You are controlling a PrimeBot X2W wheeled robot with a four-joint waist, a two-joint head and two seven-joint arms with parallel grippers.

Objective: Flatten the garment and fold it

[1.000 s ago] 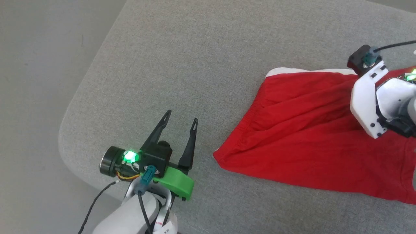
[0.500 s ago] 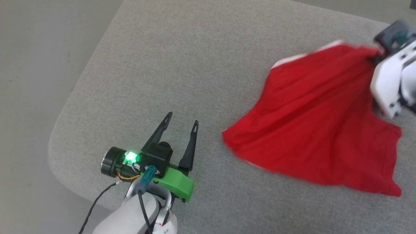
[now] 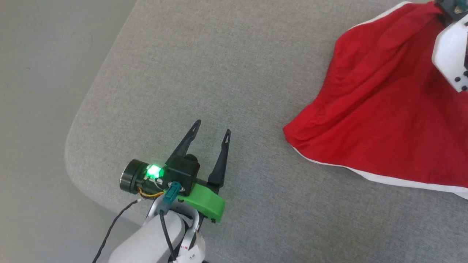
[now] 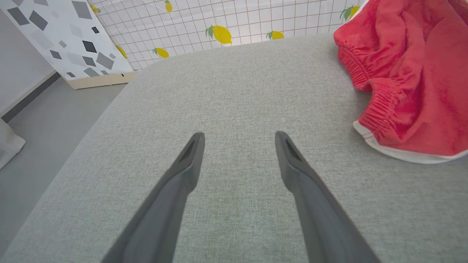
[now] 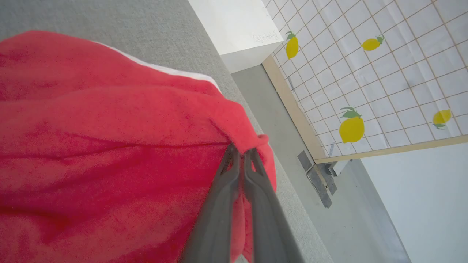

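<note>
- Left claw sits nearest me, over the near left corner of the grey cushion. I see its two dark fingers spread wide with only bare fabric between them, gripping nothing.
- From its own wrist camera the fingers point across the cushion, and the shorts lie off to the right, well apart from them.
- I have the red shorts on the right part of the cushion, further out than the left claw, rumpled rather than flat.
- Their near edge carries a white trim that rests on the cushion, and the gathered elastic waistband faces left, toward the left claw.
- Long folds run through the red cloth up toward its far right corner.
- At that far corner I see the right claw closed tight, its two fingers pressed together on a pinch of the shorts' edge. The cloth bunches over the fingertips and hangs away from them.
- Past the cushion's left edge is the grey floor.
- Furthest out stands a tiled wall printed with lemons, beyond the far edge of the cushion.
</note>
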